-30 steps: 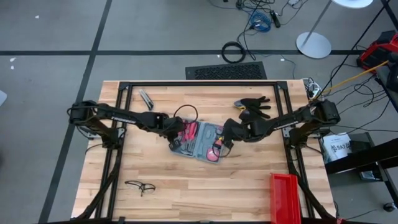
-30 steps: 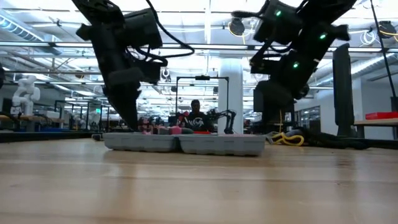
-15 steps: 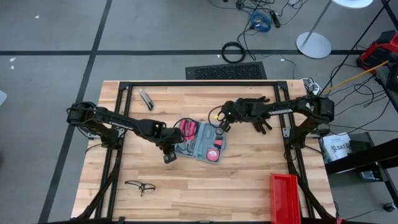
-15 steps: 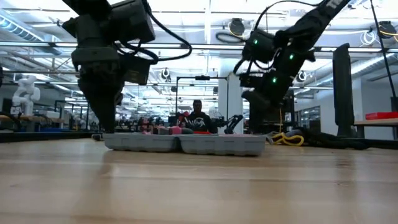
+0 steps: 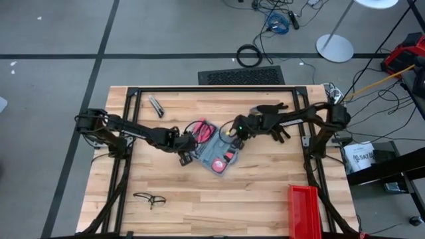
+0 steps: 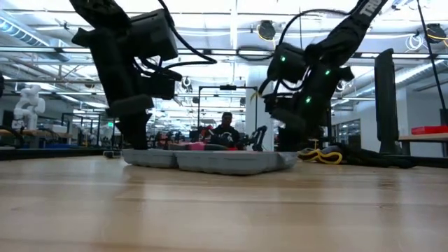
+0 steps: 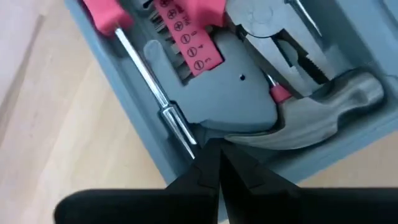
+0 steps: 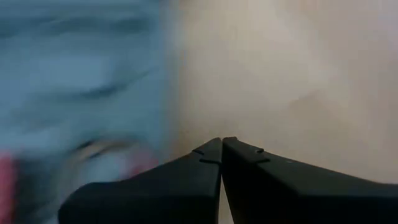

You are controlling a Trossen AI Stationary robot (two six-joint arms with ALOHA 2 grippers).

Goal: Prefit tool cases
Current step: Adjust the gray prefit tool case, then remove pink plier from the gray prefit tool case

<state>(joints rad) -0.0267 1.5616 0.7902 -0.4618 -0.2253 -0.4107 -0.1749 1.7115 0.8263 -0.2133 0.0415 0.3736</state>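
Observation:
The blue-grey tool case (image 5: 216,151) lies open and flat on the wooden table, its grey tray holding pink-handled tools, pliers and a hammer (image 7: 323,106). In the low view the case (image 6: 210,159) sits between both arms. My left gripper (image 5: 186,155) is shut and points steeply down at the case's left corner. My right gripper (image 5: 232,130) is shut at the case's far right edge; its tips (image 8: 221,142) hover over bare wood just beside the case's blurred edge (image 8: 143,93). My left gripper sets its shut fingertips (image 7: 208,163) on the grey tray's rim (image 7: 205,134), between the screwdriver's tip and the hammer's head. It comes slanting down from the table's left. The case lies flat on the table. My right gripper stands by the case's edge; whether it touches cannot be told.
Black gloves (image 5: 273,114) lie behind the right gripper. A small dark tool (image 5: 156,105) sits at the far left, spectacles (image 5: 149,198) near the front left, a red bin (image 5: 305,209) at the front right. Black frame rails (image 5: 212,89) border the table.
The case has turned about on the table and now lies more slantwise. My right gripper has left the case's right half, gone toward the far edge, and sunk beside the case. My left gripper has swung toward the near edge, then come in at the case's left corner.

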